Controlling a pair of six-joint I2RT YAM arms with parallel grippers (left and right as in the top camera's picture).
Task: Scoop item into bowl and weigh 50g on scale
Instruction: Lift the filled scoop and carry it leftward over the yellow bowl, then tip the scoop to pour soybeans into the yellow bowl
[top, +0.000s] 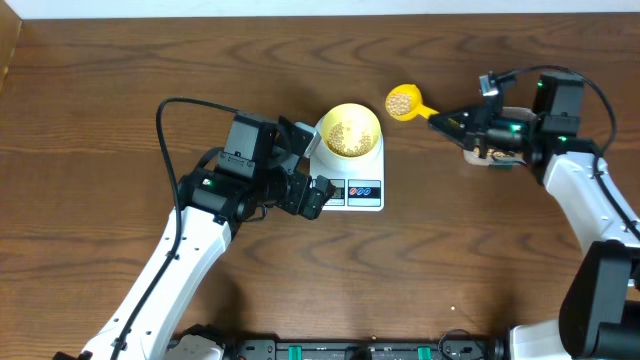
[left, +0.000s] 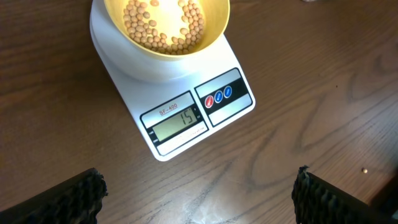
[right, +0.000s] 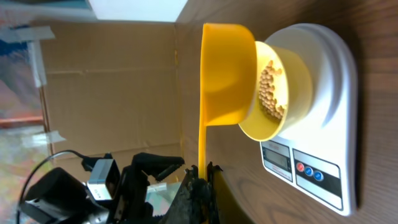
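My right gripper (top: 450, 122) is clamped tight on the handle of the yellow measuring spoon (top: 403, 102), which is heaped with beans (top: 400, 101). The pale yellow bowl (top: 349, 131) is just beyond the spoon's tip, sitting on the scale (top: 360, 190). My left gripper (top: 308, 165) hangs wide open and empty just in front of the scale. The display (left: 177, 122) looks like fifteen, so I judge we're well short, with several scoops left. From my right wrist the spoon hides half the bowl, and my own fingertips are cut off at the frame's bottom edge. I can see the bean supply partly hidden under my right gripper.

Dark wooden table (top: 120, 90), cardboard (right: 112, 81) behind
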